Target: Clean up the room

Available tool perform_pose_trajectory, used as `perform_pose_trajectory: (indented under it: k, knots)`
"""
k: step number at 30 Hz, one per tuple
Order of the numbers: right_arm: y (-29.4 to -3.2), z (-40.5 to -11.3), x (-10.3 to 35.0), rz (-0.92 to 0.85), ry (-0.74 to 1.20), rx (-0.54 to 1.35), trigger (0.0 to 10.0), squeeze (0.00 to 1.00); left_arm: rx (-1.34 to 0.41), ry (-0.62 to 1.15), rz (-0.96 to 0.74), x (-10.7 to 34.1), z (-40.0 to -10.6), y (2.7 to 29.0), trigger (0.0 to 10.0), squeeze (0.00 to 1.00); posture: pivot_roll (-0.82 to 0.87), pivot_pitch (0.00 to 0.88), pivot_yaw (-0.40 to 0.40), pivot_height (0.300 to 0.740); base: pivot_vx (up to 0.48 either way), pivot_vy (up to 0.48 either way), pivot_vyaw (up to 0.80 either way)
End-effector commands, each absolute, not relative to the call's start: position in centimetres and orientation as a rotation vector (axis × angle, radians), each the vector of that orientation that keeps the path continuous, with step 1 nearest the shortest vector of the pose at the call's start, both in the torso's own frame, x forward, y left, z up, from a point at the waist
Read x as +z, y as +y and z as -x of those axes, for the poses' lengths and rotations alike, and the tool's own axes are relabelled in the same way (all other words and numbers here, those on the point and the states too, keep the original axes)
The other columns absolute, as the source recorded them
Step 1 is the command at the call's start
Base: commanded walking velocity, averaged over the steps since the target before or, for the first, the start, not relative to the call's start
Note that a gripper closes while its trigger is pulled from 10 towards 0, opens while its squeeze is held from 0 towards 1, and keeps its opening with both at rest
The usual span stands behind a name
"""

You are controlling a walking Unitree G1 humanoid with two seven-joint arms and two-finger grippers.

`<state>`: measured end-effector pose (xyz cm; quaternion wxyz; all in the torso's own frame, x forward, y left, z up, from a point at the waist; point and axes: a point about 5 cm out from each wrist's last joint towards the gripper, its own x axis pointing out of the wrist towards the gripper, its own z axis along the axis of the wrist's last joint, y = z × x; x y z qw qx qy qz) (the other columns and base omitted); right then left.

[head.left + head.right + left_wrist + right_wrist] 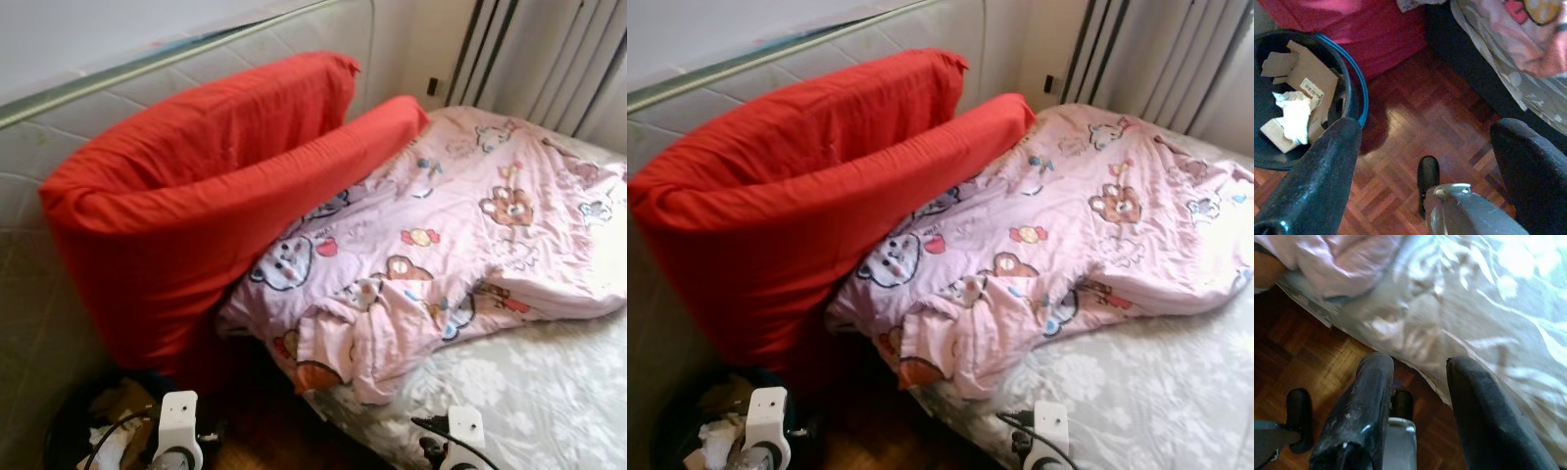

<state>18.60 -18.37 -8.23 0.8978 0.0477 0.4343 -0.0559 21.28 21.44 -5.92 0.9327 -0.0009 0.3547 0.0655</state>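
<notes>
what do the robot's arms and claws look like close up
Each claw has two long, thick black fingers with a scuffed, speckled surface: left claw, right claw. In the head views, white bracket-shaped wrist parts with round holes carry thin black cables. A silver metal part shows between the left fingers.

Four views: a stereo head pair and two wrist cameras.
The bed (549, 392), the pink quilt (460, 225) and the red cushion (196, 196) are seen from above and in front by the two eye views, which share nearly the whole scene. From the left wrist, the wooden floor (1435, 112) and a bin (1347, 93) are viewed closely, downward. From the right wrist, the bed's edge and floor are viewed at close range; quilt and floor are shared by both.
</notes>
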Motion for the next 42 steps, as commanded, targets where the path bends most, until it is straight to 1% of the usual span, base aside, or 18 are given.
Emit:
perform_pose_trajectory:
  k: [1, 9, 13, 36, 42]
  knots:
    - [-17.96, -18.39, -8.39, -0.109, 0.910, -0.112, 10.0, 0.00, 0.148, 0.758, 0.007, -6.29, -20.60, 21.93, 10.0, 0.00, 0.13, 0.091, -0.011, 0.740, 0.000, 0.480, 0.00]
    - [-17.94, -18.30, -8.44, -0.108, 0.915, -0.110, 10.0, 0.00, 0.146, 0.758, 0.002, -6.29, -20.59, 21.92, 10.0, 0.00, 0.13, 0.094, -0.010, 0.740, 0.000, 0.480, 0.00]
    - [-17.92, -18.29, -8.45, -0.108, 0.916, -0.109, 10.0, 0.00, 0.147, 0.757, 0.001, -6.28, -20.60, 21.94, 10.0, 0.00, 0.13, 0.094, -0.010, 0.740, 0.000, 0.308, 0.00]
    - [-18.07, -18.41, -8.37, -0.103, 0.909, -0.127, 10.0, 0.00, 0.121, 0.737, 0.003, -6.06, -20.99, 21.63, 10.0, 0.00, 0.13, 0.084, -0.013, 0.740, 0.000, 0.000, 0.00]
    - [-18.37, -18.48, -8.29, -0.091, 0.901, -0.150, 10.0, 0.00, 0.123, 0.734, 0.006, -6.04, -21.02, 21.61, 10.0, 0.00, 0.13, 0.090, -0.013, 0.740, 0.256, 0.000, -0.59]
